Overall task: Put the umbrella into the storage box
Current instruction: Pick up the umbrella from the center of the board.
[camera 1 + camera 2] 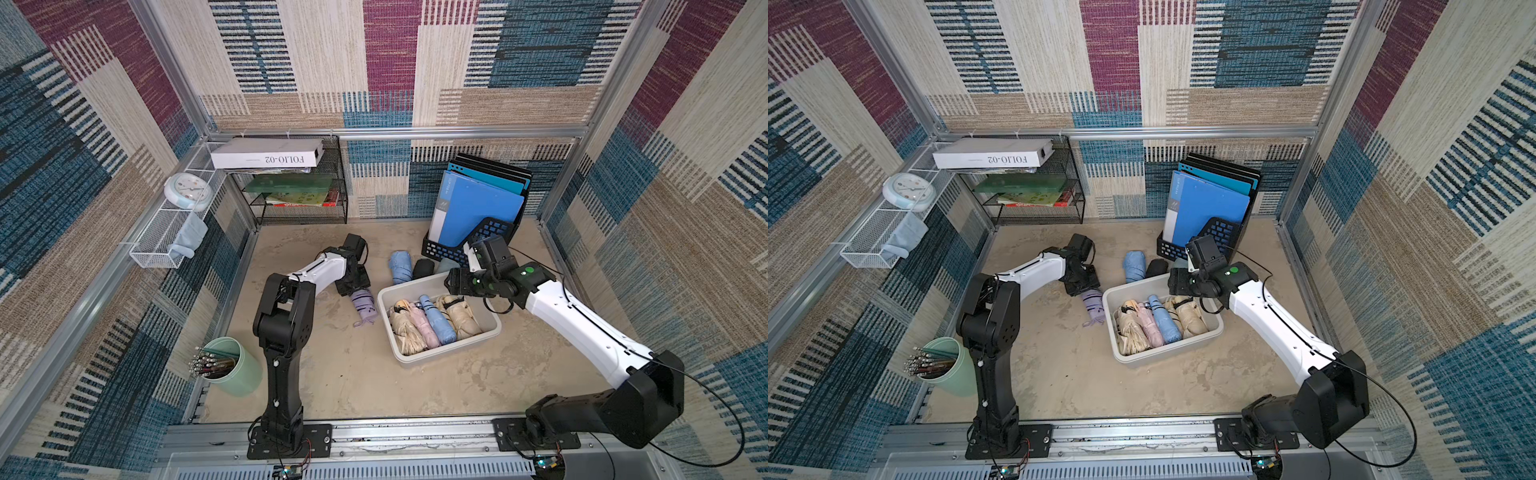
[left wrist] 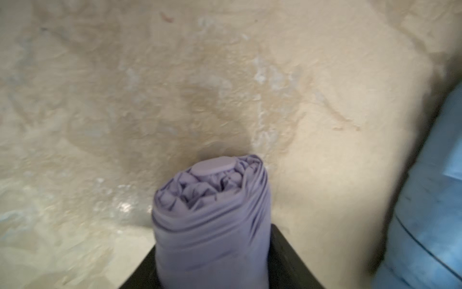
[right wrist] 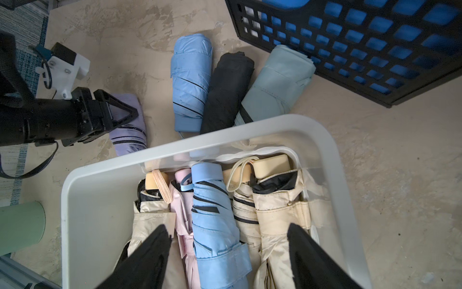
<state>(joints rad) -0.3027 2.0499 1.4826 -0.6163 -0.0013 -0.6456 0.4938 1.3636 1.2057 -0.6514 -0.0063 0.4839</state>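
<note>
Looking down through both top views, I see the box on the desk, right of centre. It holds packed umbrellas in beige, pink and blue, lying side by side. The purple umbrella lies on the desk just left of the box, outside it. My left gripper straddles its far end with a jaw close against each side; I cannot tell whether they press yet. My right gripper hangs over the box's far end, jaws spread, holding nothing. Three loose umbrellas, blue, black and pale green, lie beyond the box. Behind them the file holder carries blue folders. Near left, a green cup holds pens.
</note>
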